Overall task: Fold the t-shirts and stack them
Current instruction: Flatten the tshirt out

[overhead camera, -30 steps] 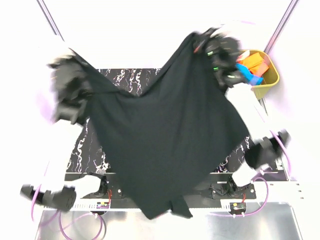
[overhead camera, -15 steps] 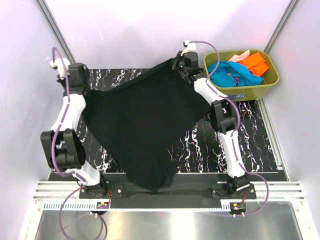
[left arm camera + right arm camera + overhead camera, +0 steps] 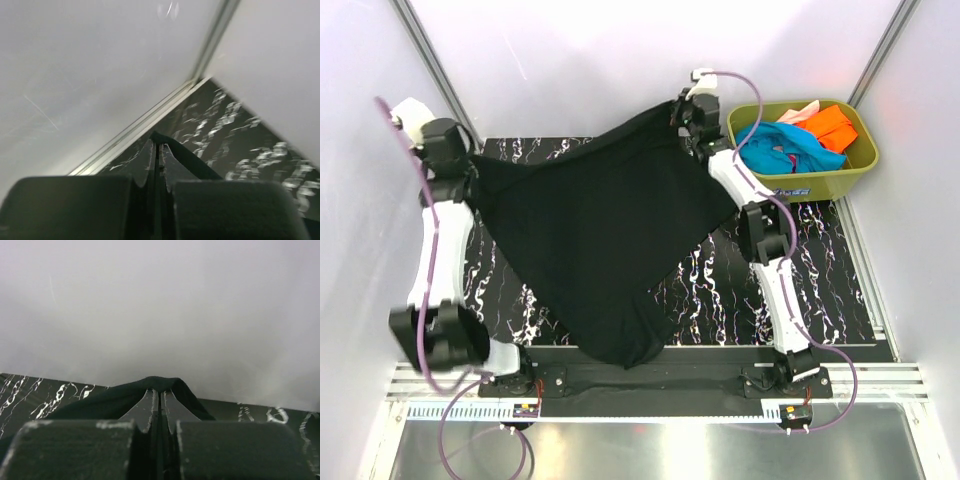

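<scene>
A large black t-shirt hangs spread between my two arms over the black marbled table. Its lower end droops past the near edge. My left gripper is shut on the shirt's left corner at the far left. In the left wrist view the left gripper pinches a black fold. My right gripper is shut on the far right corner near the back wall. The right wrist view has the right gripper clamped under a hump of black cloth. Teal, orange and pale pink t-shirts lie bunched in the tub.
An olive-green plastic tub stands at the back right corner, just right of my right arm. White walls with metal corner posts close in the table on three sides. A metal rail with the arm bases runs along the near edge.
Both arms came down and are still moving after a blurred swing. The shirt has settled lower and flatter. My left gripper has lowered its corner.
</scene>
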You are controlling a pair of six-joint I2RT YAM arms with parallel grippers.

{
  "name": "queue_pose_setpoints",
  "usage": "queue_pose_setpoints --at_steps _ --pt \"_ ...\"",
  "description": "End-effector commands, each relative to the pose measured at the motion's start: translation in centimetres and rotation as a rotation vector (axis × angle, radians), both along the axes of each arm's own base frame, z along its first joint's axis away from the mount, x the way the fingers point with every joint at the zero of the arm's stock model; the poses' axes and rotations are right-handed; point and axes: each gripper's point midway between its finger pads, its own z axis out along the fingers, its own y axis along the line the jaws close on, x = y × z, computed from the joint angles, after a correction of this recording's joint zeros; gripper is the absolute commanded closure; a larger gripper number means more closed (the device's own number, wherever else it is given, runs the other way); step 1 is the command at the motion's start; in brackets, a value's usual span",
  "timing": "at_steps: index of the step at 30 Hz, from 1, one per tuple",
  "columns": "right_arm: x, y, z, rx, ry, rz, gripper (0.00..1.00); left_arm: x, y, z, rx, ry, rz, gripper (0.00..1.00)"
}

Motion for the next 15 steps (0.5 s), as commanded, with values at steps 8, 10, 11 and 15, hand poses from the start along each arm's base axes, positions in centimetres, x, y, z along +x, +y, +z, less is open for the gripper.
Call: queue_pose_setpoints --at_steps 8,10,11,15 --pt "-10.2 -8.8 27.1 0.049 -0.4 -0.126 1.0 -15.5 -3.6 20.3 0.138 -0.509 -0.07 1.0" --pt "-13.7 -10.0 30.7 0.055 -0.441 -0.142 1.0 -20.2 -3.9 24.2 0.175 -0.603 -0.041 1.0" --pt "-15.0 -10.4 31.9 0.056 -0.46 -0.144 1.0 -21.8 -4.2 25.1 0.185 -0.617 -0.041 1.0" --pt "-24.3 -13.7 39.1 0.077 -0.59 -0.182 1.0 -30.0 -5.6 29.4 0.239 -0.758 -0.035 1.0"
